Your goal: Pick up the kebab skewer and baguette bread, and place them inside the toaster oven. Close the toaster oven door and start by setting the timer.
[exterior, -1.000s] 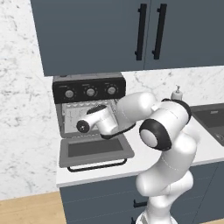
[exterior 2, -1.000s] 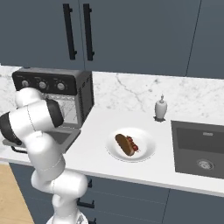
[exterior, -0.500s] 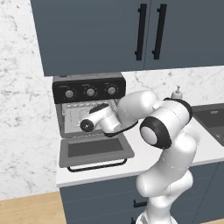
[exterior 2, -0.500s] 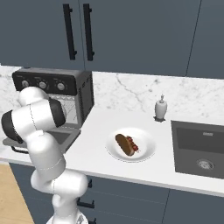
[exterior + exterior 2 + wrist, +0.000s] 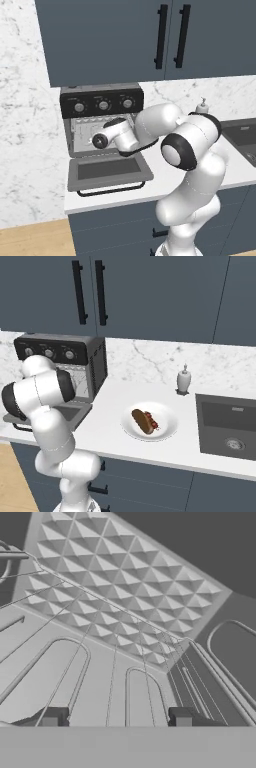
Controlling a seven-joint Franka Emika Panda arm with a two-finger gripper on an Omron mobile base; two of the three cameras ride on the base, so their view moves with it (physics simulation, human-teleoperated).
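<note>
On the table at the left of the left base view: toaster oven [image 5: 100,102], three round knobs across its black top panel, toaster oven door [image 5: 107,172] dropped flat toward the lower edge of the frame, bar handle outermost. Reaching into the open mouth from the right, the white arm, hand just above the door's hinge line. Toward the bottom of the hand view, gripper [image 5: 116,719] with fingertips [image 5: 50,719] held moderately apart, gripping nothing; between them just the wire rack [image 5: 110,662] and the ribbed floor beneath, the diamond-patterned back wall across the upper middle. Cannot tell whether the tips touch the rack. Lower centre of the right base view: white plate [image 5: 167,431] on the table, well apart from the oven and to its right, carrying both foods: baguette bread [image 5: 140,421] on the left, kebab skewer [image 5: 153,421] right against it, red chunks showing. Up and right of the plate, a soap bottle [image 5: 184,379], beside the dark sink [image 5: 230,426] at the right edge.
</note>
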